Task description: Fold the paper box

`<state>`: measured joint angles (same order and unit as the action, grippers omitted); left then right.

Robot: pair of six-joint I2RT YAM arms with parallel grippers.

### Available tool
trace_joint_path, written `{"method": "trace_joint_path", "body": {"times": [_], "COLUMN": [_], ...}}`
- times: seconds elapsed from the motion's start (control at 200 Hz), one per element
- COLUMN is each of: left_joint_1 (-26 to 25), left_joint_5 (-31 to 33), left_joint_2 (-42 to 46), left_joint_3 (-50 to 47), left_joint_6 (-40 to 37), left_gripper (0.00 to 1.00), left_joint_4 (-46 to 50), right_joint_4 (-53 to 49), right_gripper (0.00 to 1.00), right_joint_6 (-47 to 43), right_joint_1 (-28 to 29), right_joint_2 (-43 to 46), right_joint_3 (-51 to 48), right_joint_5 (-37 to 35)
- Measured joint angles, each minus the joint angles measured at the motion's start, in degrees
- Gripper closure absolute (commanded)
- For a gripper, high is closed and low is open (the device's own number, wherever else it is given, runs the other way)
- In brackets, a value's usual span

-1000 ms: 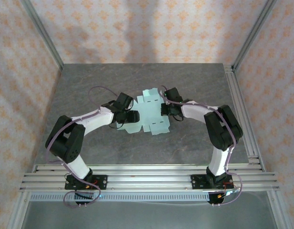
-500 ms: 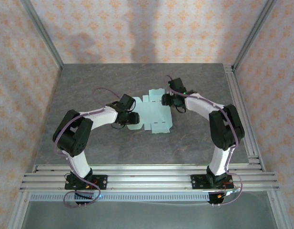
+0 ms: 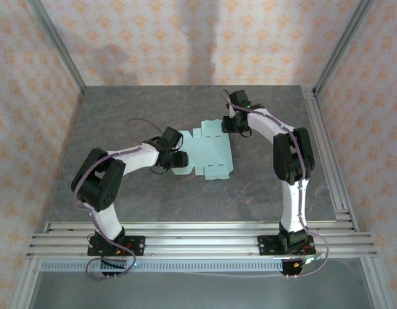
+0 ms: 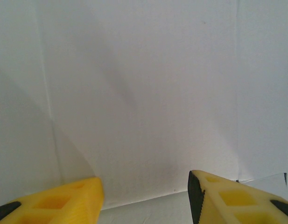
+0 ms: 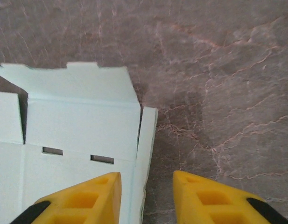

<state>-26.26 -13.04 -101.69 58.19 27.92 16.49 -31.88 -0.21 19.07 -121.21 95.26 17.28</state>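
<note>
The paper box [image 3: 208, 154] lies as a flat mint-green die-cut sheet on the middle of the grey table. My left gripper [image 3: 179, 159] is at the sheet's left edge. In the left wrist view its yellow fingers [image 4: 59, 200] stand apart, open [image 4: 146, 198], with pale card [image 4: 144, 93] close ahead and nothing pinched. My right gripper [image 3: 228, 126] hovers at the sheet's far right corner. The right wrist view shows it open [image 5: 147, 189] over the sheet's narrow side flap [image 5: 147, 140]. Two slots [image 5: 101, 159] and a tabbed top flap [image 5: 78, 81] show there.
Bare marbled table [image 5: 218, 93] lies right of and beyond the sheet. Aluminium rails run along the right side [image 3: 327, 154] and the front [image 3: 198, 235]. Patterned walls [image 3: 185, 38] close the cell at the back and both sides.
My right gripper has let go of the sheet's right side, opened, and moved back to its far right corner. The sheet has dropped flat. The left gripper stays at the left edge.
</note>
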Motion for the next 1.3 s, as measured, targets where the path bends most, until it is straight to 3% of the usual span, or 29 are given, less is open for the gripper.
{"method": "trace_joint_path", "body": {"times": [0.561,0.966,1.201,1.266,1.301], "left_joint_1": [0.0,0.0,0.0,0.0,0.0], "left_joint_5": [-0.2,-0.5,-0.7,-0.7,-0.7], "left_joint_2": [-0.1,-0.3,-0.4,-0.4,-0.4], "left_joint_3": [0.0,0.0,0.0,0.0,0.0], "left_joint_6": [-0.6,-0.7,-0.6,-0.6,-0.6], "left_gripper": [0.47,0.47,0.47,0.47,0.47], "left_joint_4": [-0.1,-0.7,-0.9,-0.9,-0.9], "right_joint_4": [-3.3,-4.6,-4.4,-4.3,-3.7], "right_gripper": [0.85,0.86,0.77,0.62,0.47], "right_joint_6": [-5.3,-20.9,-32.2,-33.4,-33.8], "right_joint_1": [0.0,0.0,0.0,0.0,0.0], "right_joint_2": [-6.3,-6.3,-5.9,-5.8,-5.4], "right_joint_3": [6.9,6.5,4.5,4.5,3.9], "right_joint_5": [0.8,5.0,4.1,3.7,3.7]}}
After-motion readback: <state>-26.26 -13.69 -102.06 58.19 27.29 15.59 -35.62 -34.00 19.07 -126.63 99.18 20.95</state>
